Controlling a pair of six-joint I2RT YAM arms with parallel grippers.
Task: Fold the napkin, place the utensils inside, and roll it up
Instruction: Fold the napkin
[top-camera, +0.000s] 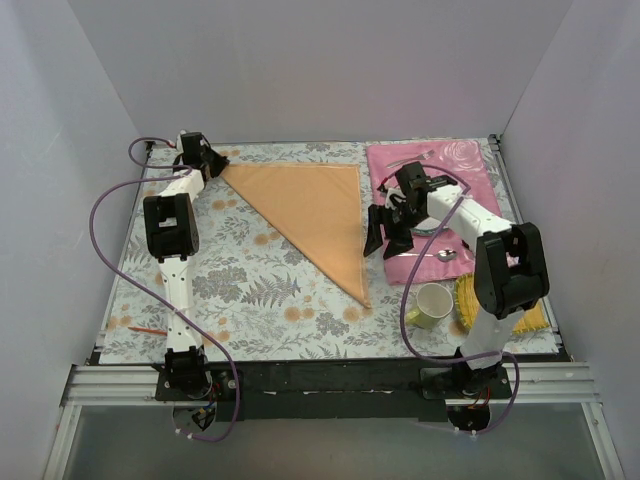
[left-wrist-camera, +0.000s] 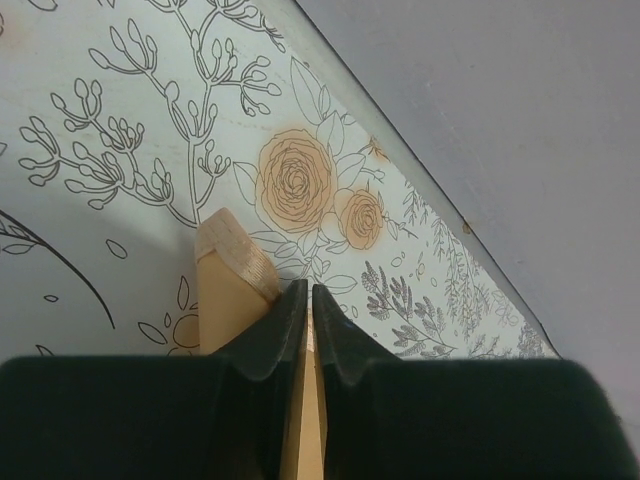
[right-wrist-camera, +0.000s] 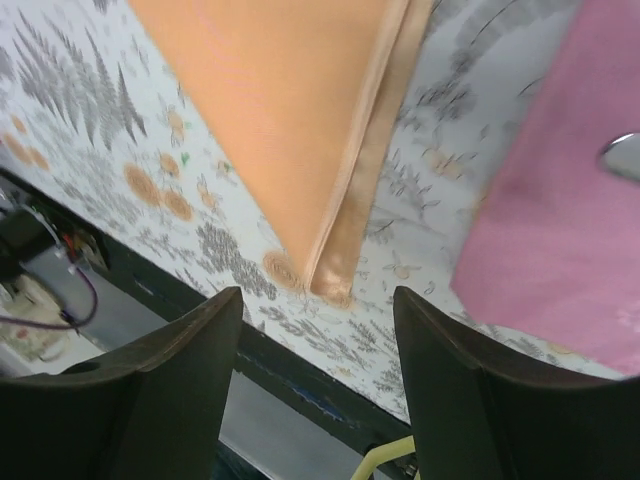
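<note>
The peach-orange napkin (top-camera: 310, 205) lies folded into a triangle on the floral tablecloth, its long point toward the near edge. My left gripper (top-camera: 213, 160) is at the triangle's far-left corner, shut on that corner of the napkin (left-wrist-camera: 225, 290); cloth shows between its fingers (left-wrist-camera: 285, 325). My right gripper (top-camera: 385, 235) hangs open just right of the napkin's right edge, behind the napkin's near tip (right-wrist-camera: 335, 260), with nothing between its jaws. A silver fork (top-camera: 405, 160) lies at the back of the pink placemat. A spoon (top-camera: 446, 255) lies near the placemat's front, partly under my right arm.
The pink rose-print placemat (top-camera: 470, 165) covers the right back of the table. A pale green cup (top-camera: 433, 303) stands beside a yellow woven mat (top-camera: 465, 300) at the front right. The enclosure's walls (top-camera: 300, 70) stand close behind and at both sides.
</note>
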